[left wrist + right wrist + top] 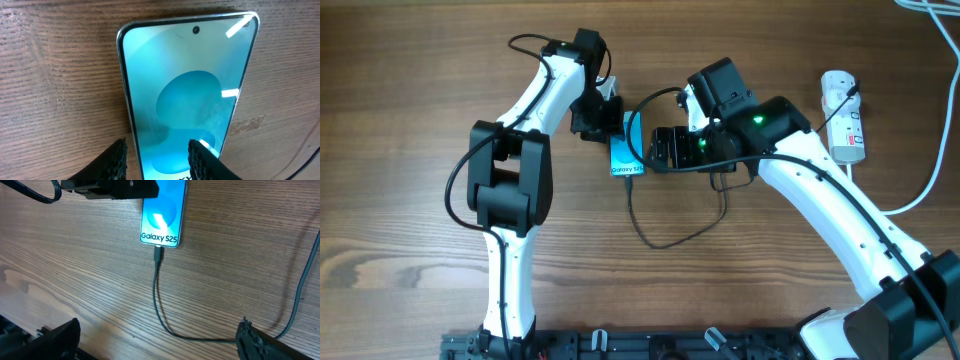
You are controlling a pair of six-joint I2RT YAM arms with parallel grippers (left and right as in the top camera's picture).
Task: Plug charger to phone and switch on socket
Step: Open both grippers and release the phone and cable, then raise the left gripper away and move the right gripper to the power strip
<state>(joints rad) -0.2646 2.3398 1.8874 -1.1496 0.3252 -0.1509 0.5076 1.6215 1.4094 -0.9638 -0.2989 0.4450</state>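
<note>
**A:** How does the left end effector [159, 159] stand?

**B:** Its fingers [117, 159] are parted and pinch nothing. One hangs just off the long edge of the phone [185, 85], the other over the turquoise screen. The phone lies flat on the tabletop [55, 75] and stretches ahead of the fingers, with its camera hole at the far end.

**A:** And the right end effector [159, 332]?

**B:** It is spread wide and empty. Straight ahead of it is the phone's "Galaxy S25" end, turned toward it. The connector tip [158, 255] of the charger [156, 300] sits in that end. The thin black cable runs back toward the end effector, then bends across the gap between its fingers to pass close by one of them.

**A:** Where is the socket [847, 125]?

**B:** It is behind the right end effector, past that arm's wrist, well apart from the phone. It lies flat on the tabletop. I cannot tell whether its switch is on.
</note>
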